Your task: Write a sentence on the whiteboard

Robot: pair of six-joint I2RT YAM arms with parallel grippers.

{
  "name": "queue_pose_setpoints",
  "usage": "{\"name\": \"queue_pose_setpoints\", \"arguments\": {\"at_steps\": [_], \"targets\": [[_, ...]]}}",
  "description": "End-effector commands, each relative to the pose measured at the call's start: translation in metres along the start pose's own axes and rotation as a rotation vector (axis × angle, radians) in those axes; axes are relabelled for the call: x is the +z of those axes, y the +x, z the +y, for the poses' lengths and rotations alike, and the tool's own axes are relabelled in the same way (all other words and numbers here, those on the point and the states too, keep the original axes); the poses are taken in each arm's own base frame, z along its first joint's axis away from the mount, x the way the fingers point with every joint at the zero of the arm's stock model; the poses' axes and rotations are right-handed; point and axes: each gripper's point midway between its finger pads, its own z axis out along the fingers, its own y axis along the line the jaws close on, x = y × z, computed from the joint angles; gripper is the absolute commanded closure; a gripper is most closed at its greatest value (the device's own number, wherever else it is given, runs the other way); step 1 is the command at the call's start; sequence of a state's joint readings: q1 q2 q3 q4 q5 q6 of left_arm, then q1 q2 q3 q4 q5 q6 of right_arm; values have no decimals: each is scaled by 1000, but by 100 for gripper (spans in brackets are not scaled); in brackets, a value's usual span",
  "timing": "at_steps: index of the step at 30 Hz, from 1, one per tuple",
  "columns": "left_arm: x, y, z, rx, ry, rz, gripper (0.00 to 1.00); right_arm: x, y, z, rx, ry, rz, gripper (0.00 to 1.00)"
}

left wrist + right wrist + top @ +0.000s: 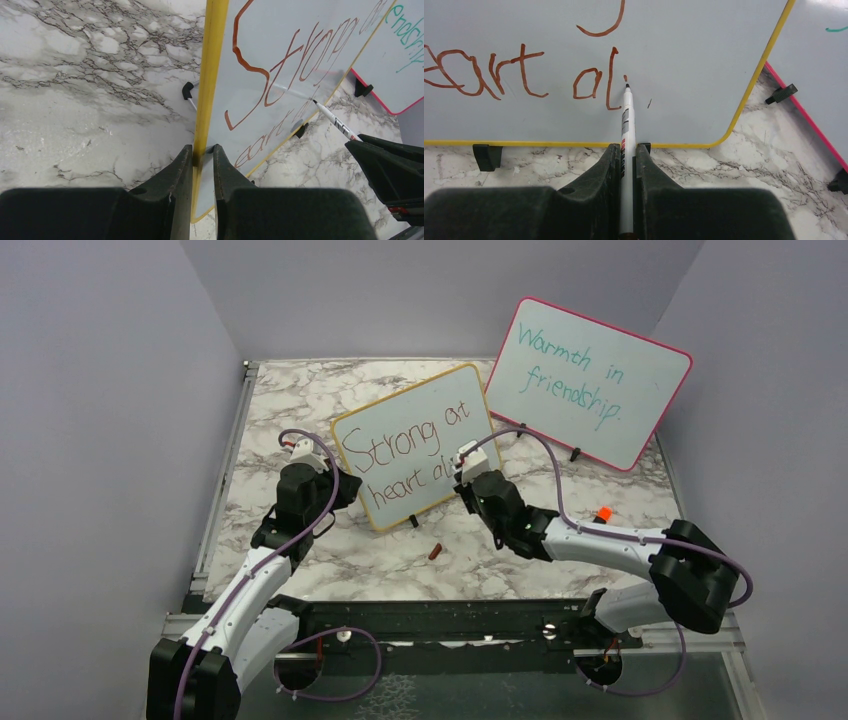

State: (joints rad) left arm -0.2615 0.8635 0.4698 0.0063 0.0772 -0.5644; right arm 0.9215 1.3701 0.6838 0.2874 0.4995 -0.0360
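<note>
Left gripper [202, 150]: I read fingers clamped on yellow left edge of whiteboard [420, 408]. Board stands tilted on marble table [290, 400]. Sentence [524, 75], red-brown, reads "Strong at heart al" so far. Small red-brown piece [435, 552] lies on table in front of board. Right gripper [626, 147] pinched shut on white marker [626, 115], tip at board just right of "al". Pink-framed board [640, 360] behind, to right, with teal writing.

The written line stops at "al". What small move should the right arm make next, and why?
Probably draw the next letter's first stroke just right of "al". The sentence stops there with blank whiteboard beyond, the marker tip sits beside it, the right gripper has its jaws shut on the marker, and the left gripper clamps the whiteboard's edge.
</note>
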Motion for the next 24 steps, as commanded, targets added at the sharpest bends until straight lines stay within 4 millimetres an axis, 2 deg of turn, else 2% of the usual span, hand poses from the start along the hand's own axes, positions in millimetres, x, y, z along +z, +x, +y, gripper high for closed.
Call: {"name": "queue_pose_setpoints", "arguments": {"at_steps": [1,16,24], "targets": [[2,-1,15,-2,-69,-19,100,6,-22,-1,17,14,-55,99],[2,-2,15,-1,-74,-22,100,8,-30,-1,14,13,-69,99],[1,1,17,-2,-84,-7,100,7,-8,-3,12,18,-13,99]]}}
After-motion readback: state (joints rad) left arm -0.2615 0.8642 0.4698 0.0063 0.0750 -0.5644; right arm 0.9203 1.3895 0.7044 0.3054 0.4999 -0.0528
